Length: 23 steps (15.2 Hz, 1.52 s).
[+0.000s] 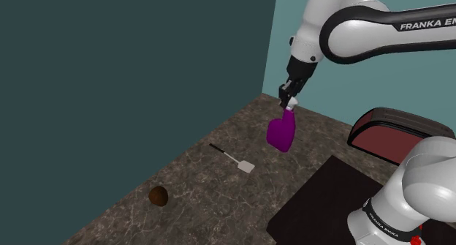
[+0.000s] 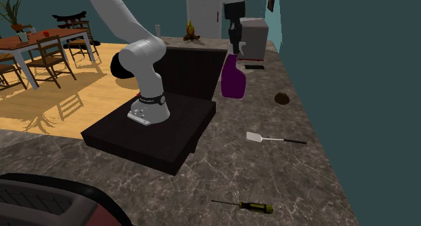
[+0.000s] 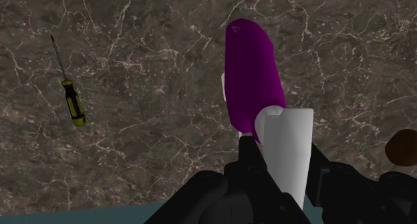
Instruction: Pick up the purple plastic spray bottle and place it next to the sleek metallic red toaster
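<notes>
The purple spray bottle [image 1: 281,132] with a white head hangs in the air above the marbled brown counter [image 1: 204,185], tilted slightly. My gripper [image 1: 290,99] is shut on its white head from above. In the wrist view the bottle [image 3: 252,75] points away from my gripper [image 3: 283,160], with the white head clasped between the black fingers. The red toaster [image 1: 387,130] with a dark rim lies at the shoulder view's right, beyond the stand. In the second exterior view the bottle [image 2: 233,79] hangs under the gripper [image 2: 233,48], and the toaster [image 2: 47,198] is at the lower left corner.
A spatula [image 1: 237,161] and a brown round object [image 1: 158,197] lie on the counter below and left of the bottle. A yellow-handled screwdriver [image 2: 246,205] lies near the toaster's end. The dark stand [image 2: 155,130] takes up the counter's inner side. A teal wall [image 1: 131,61] borders the counter.
</notes>
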Motion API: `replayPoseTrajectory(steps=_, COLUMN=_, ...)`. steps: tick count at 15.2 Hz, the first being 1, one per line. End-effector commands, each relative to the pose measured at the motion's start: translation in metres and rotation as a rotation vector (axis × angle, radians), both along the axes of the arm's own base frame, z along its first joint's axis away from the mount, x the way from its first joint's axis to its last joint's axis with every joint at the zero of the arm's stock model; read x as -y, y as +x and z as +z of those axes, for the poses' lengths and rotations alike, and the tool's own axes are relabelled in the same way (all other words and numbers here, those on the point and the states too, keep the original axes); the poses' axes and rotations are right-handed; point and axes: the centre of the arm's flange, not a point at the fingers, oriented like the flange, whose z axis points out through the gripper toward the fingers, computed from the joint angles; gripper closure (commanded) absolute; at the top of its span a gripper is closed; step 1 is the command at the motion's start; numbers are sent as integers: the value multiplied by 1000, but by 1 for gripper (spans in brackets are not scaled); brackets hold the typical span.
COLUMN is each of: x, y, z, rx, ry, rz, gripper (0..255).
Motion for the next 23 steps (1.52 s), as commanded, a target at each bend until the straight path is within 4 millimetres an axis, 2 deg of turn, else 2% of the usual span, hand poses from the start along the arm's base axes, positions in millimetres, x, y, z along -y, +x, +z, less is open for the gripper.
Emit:
replayPoseTrajectory(steps=1, x=0, y=0, z=11, rx=0, ry=0, rz=0, gripper=255)
replayPoseTrajectory(steps=15, x=0, y=0, z=83, rx=0, ry=0, rz=0, gripper=255)
replayPoseTrajectory(steps=23, x=72, y=-77, z=83, rx=0, ry=0, rz=0, gripper=255)
